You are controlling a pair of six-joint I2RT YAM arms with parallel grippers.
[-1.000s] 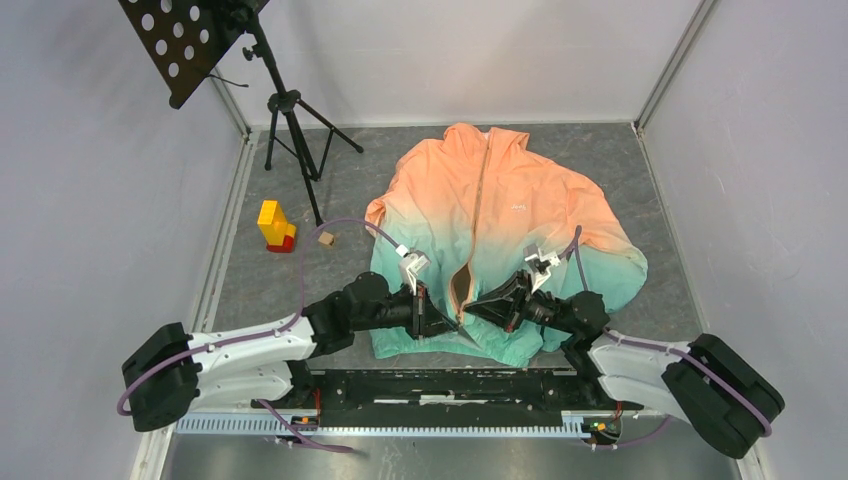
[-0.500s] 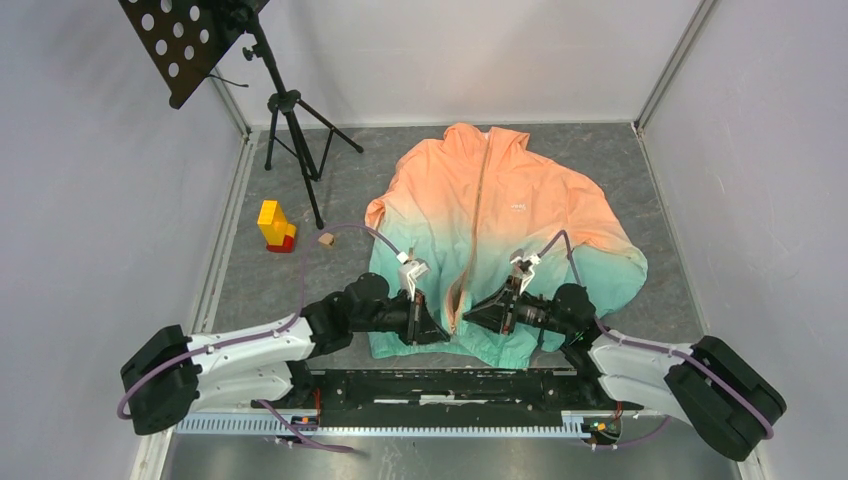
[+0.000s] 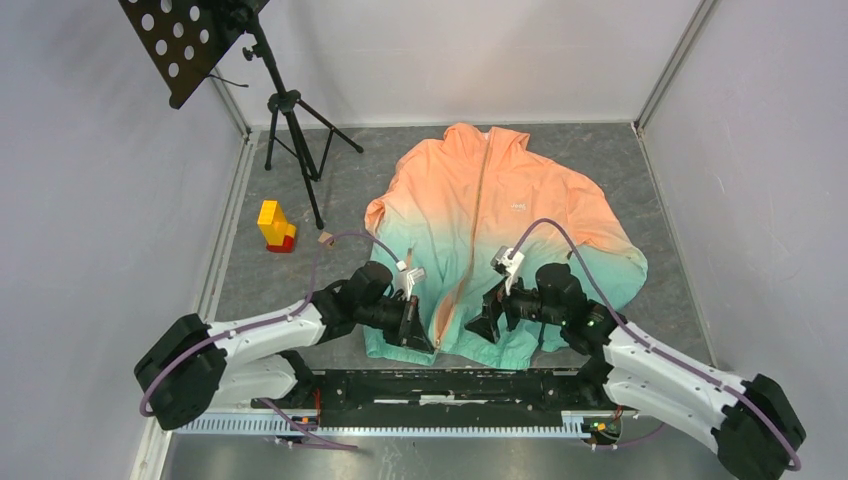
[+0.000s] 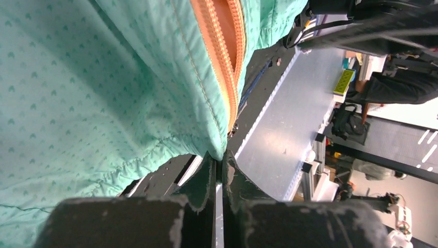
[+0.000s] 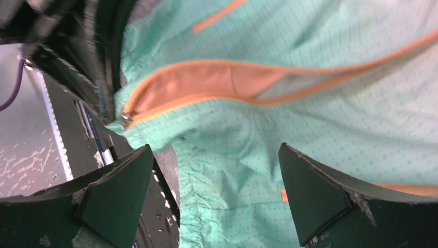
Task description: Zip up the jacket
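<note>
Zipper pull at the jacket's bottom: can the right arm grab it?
Probably yes. The zipper pull lies uncovered at the hem of the jacket, just beyond the right arm and its open jaws. The left arm, jaws shut on the hem nearby, crowds it slightly.

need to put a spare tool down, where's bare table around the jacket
Bare table between the jacket and the right wall, also between its shoulder and the tripod. Crowded at the near hem, where both sets of jaws sit.
</note>
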